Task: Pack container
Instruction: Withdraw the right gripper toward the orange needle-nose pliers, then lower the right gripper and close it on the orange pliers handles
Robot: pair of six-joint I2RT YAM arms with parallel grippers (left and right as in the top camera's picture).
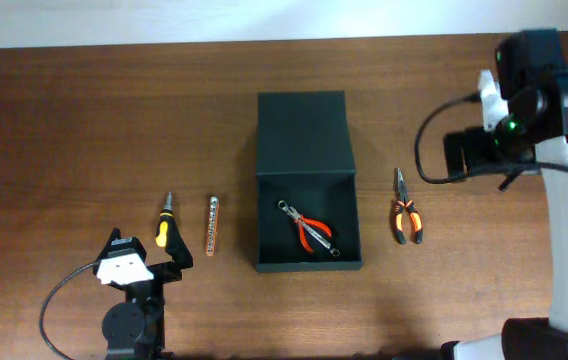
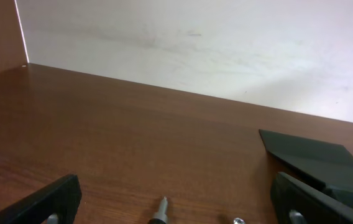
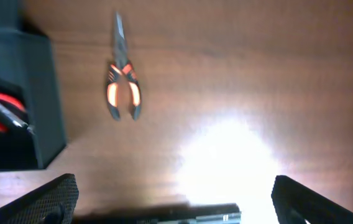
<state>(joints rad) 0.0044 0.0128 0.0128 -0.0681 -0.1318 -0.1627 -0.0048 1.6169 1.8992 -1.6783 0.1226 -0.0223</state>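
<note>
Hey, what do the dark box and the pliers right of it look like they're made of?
The container: probably rigid cardboard, matte green-black; flat unglossy panels and a folded-back flap lid suggest it. The pliers: bare grey metal nose, orange-and-black handle grips, likely plastic or rubber; too small to tell which.

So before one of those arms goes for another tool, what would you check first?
1. Container lid open: ok.
2. Free room inside beside red pliers: ok.
3. Left gripper open, empty: ok.
4. Right gripper open, empty: ok.
5. Orange pliers lying clear of the box, in right wrist view: ok.
6. Screwdriver whole in left wrist view: not ok, only its tip shows.
</note>
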